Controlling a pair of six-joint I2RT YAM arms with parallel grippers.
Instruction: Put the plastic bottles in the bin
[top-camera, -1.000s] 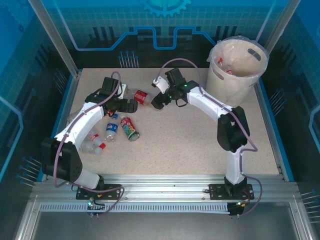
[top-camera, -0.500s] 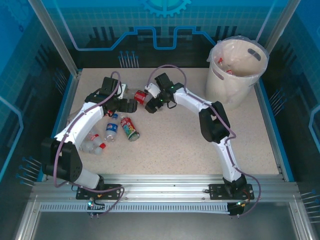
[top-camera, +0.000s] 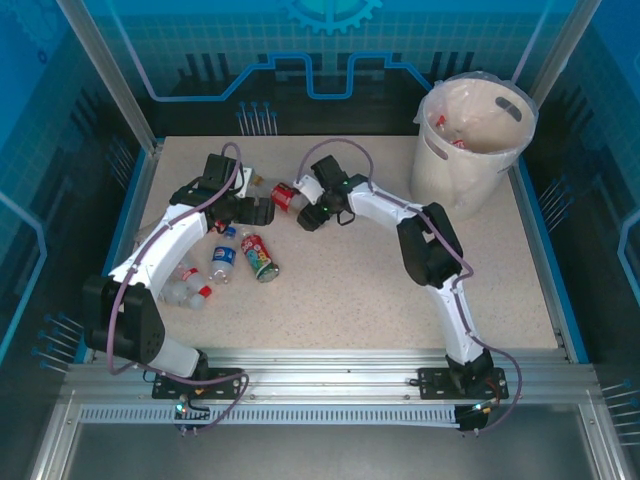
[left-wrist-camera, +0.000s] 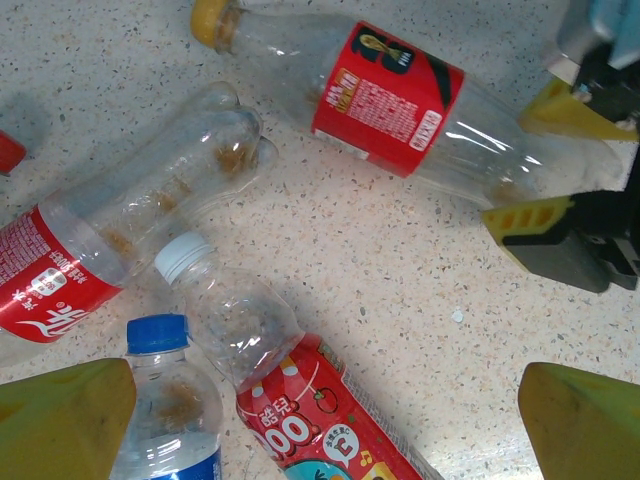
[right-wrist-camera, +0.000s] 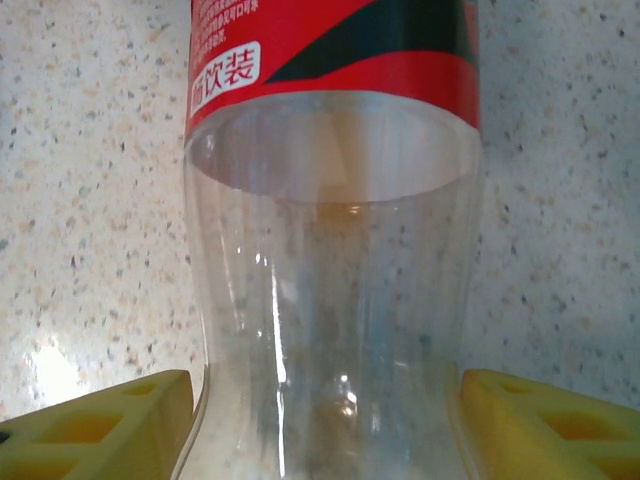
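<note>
A clear plastic bottle with a red label and a yellow cap lies on the table just right of my left arm's wrist. My right gripper reaches it from the right, and its yellow fingers press both sides of the bottle's clear lower body. My left gripper hangs wide open above a colourful-labelled bottle and holds nothing. A blue-capped bottle and a red-labelled one lie beside it. The white bin stands at the far right with bottles inside.
More bottles lie in a loose group by the left arm's forearm. The right arm stretches across the middle of the table from its base. Blue walls close the table's sides.
My right arm came down to the red-labelled bottle, and its fingers narrowed onto the bottle. The left arm has stayed still and open.
</note>
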